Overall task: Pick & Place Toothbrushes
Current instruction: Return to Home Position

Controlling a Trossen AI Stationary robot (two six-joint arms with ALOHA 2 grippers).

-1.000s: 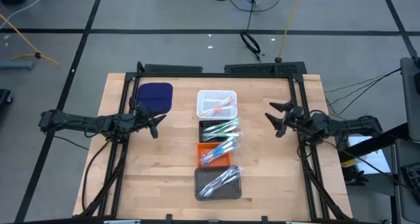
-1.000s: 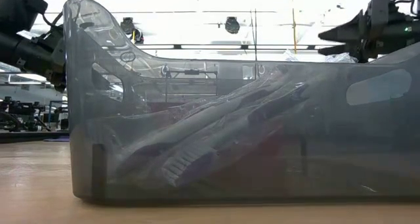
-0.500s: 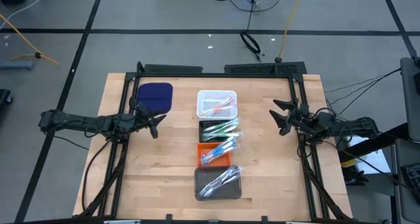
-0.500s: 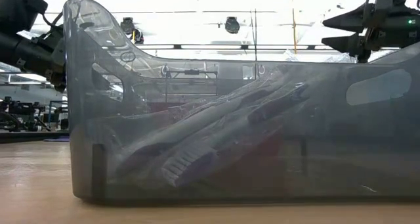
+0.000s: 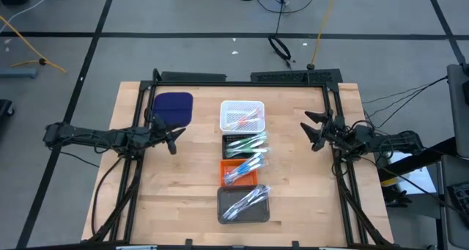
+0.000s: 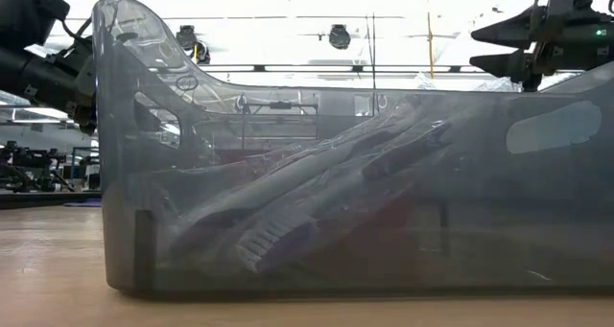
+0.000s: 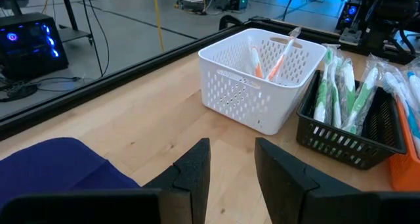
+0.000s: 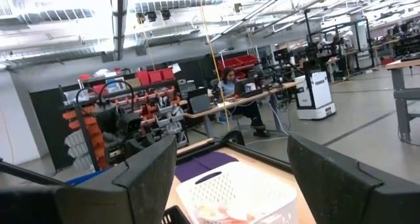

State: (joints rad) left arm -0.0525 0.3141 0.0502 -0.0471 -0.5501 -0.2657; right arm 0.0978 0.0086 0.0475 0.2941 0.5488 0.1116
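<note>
The toothbrushes lie sorted in four trays in a column at mid-table: red/pink ones (image 5: 242, 119) in the white basket (image 7: 244, 86), green ones (image 5: 246, 143) in the black tray (image 7: 341, 144), light blue ones (image 5: 242, 168) in the orange tray, and clear ones (image 5: 245, 200) in the grey tray (image 6: 556, 221). My left gripper (image 5: 174, 140) hovers left of the trays, open with a narrow gap (image 7: 233, 171), pointing at the white basket. My right gripper (image 5: 313, 130) hovers right of the trays, wide open (image 8: 233, 175), above table level (image 6: 491, 47).
A dark blue rounded pad (image 5: 173, 107) lies at the far left of the table, close to my left gripper. Bare wood shows on both sides of the tray column and along the near edge. A black frame borders the table.
My right gripper has drawn back slightly toward the table's right edge, risen a little and levelled out, staying open; it has kept still for the last half second. The toothbrushes and trays have not moved.
</note>
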